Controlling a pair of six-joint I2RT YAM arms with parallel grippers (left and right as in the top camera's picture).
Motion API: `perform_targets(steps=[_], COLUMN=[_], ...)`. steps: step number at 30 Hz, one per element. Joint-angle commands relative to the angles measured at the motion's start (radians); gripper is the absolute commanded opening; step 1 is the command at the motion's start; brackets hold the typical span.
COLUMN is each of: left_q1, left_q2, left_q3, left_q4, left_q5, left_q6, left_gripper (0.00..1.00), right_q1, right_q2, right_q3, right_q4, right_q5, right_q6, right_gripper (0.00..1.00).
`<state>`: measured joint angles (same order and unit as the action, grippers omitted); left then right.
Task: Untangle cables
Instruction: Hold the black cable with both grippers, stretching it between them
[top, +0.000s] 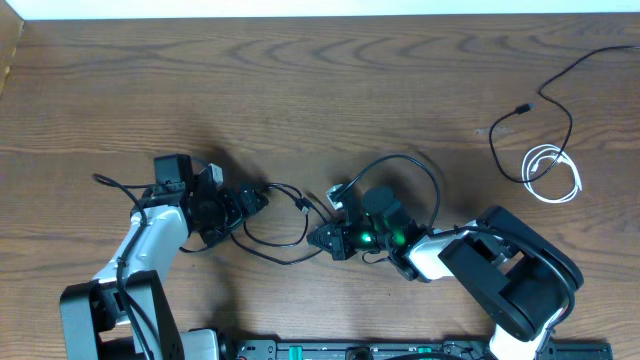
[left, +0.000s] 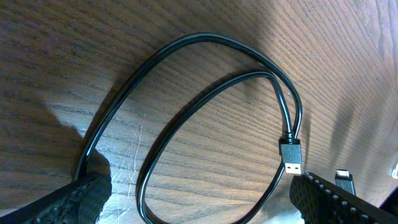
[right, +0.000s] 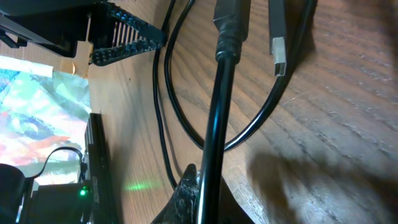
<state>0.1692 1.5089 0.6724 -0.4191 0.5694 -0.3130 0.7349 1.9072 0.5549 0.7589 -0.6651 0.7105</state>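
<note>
With my right gripper (top: 318, 238) clamped on the black cable (left: 199, 35), I'd close the wide-open left gripper (top: 255, 203) on its loop, gently.

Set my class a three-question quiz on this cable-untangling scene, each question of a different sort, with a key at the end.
1. Fill in: the right tool is ___ on a thin black cable.
2. Where does the coiled white cable lie? A between the two arms; B near the right edge of the brown wooden table, apart from both arms; C off the table.
3. True or false: the left tool is shut.

Key: 1 shut; 2 B; 3 false.
</note>
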Motion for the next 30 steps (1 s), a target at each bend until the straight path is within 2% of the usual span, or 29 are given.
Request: perform_targets(steps=[1, 30], left_q1=[0.007, 0.007], left_q2=[0.045, 0.045], left_q3=[-0.043, -0.043], left_q4=[-0.013, -0.013], left_q5=[-0.141, -0.141], left_q6=[0.016, 0.016], left_gripper=[0.99, 0.99], right_q1=[-0.001, -0.001], right_q2=[0.002, 0.002], right_q3=[-0.002, -0.002], right_q4=[-0.002, -0.011], right_q5=[0.012, 0.012], right_q6=[-0.021, -0.02], right_gripper=[0.01, 0.01])
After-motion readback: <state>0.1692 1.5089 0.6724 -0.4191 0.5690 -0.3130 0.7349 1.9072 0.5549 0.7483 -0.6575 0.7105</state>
